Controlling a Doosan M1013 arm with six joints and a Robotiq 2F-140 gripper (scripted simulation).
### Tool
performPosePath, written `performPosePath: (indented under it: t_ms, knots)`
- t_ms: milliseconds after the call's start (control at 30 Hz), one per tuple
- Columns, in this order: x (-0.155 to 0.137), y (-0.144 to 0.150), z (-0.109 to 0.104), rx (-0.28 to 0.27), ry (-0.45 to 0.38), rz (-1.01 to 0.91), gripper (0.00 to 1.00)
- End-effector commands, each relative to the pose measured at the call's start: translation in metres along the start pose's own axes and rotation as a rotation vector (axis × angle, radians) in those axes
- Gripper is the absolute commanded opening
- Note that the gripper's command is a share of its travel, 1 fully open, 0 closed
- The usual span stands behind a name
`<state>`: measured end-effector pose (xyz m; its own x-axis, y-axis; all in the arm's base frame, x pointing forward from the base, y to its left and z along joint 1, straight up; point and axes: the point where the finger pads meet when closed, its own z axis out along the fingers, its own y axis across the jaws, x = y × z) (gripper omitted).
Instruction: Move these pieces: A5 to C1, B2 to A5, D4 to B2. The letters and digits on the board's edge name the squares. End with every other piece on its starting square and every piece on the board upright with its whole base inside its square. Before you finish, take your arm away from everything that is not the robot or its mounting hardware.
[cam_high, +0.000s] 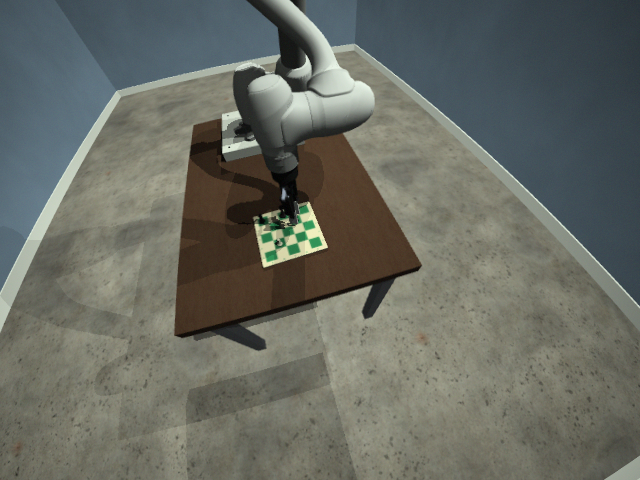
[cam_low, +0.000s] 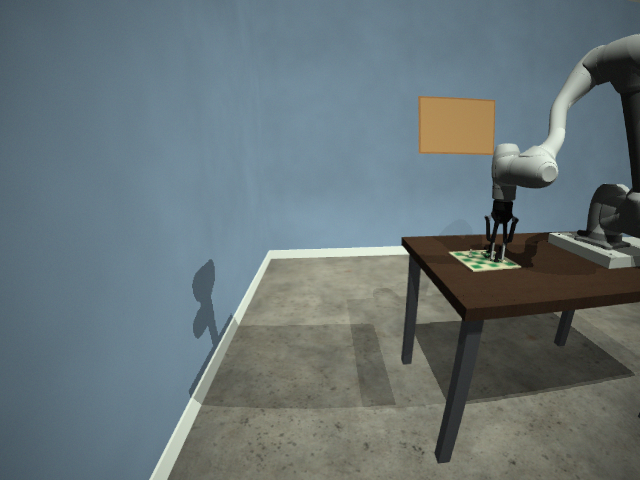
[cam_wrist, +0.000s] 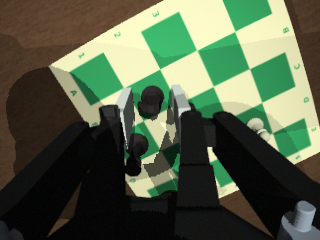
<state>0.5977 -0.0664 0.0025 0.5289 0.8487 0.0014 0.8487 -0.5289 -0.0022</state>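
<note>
The dark piece (cam_wrist: 151, 101) to shift, by my reading the one on B2, stands between the pads of the gripper (cam_high: 291, 215) (cam_low: 497, 259) (cam_wrist: 152, 100). In the wrist view daylight shows on both sides of it, so the hand is part-open and gripping nothing. It looks like a small, light, rigid piece, probably smooth and inclined to slip or tip if pinched high; I would take it low round the body, with the pads level, and lift straight up. From it, in that view, a second dark piece (cam_high: 282, 213) (cam_wrist: 136, 145) stands near at seven o'clock, seemingly on C1, close enough for the finger there to knock. The white piece (cam_high: 279, 242) (cam_low: 470, 253) (cam_wrist: 259, 128) waits on D4, between three and four o'clock. Bare A5 lies towards half past one on the board (cam_high: 297, 256) (cam_low: 496, 268) (cam_wrist: 100, 44), with the brown table (cam_high: 356, 206) (cam_low: 547, 289) (cam_wrist: 30, 20) beyond.
</note>
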Motion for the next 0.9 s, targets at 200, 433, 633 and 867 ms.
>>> performPosePath:
  t_ms: [200, 433, 633, 867]
  knots:
    - [0.0000, 0.0000, -0.0001, 0.000, 0.000, 0.000, 0.23]
    - [0.0000, 0.0000, -0.0001, 0.000, 0.000, 0.000, 0.23]
    - [0.0000, 0.0000, -0.0001, 0.000, 0.000, 0.000, 0.23]
    - [0.0000, 0.0000, -0.0001, 0.000, 0.000, 0.000, 0.00]
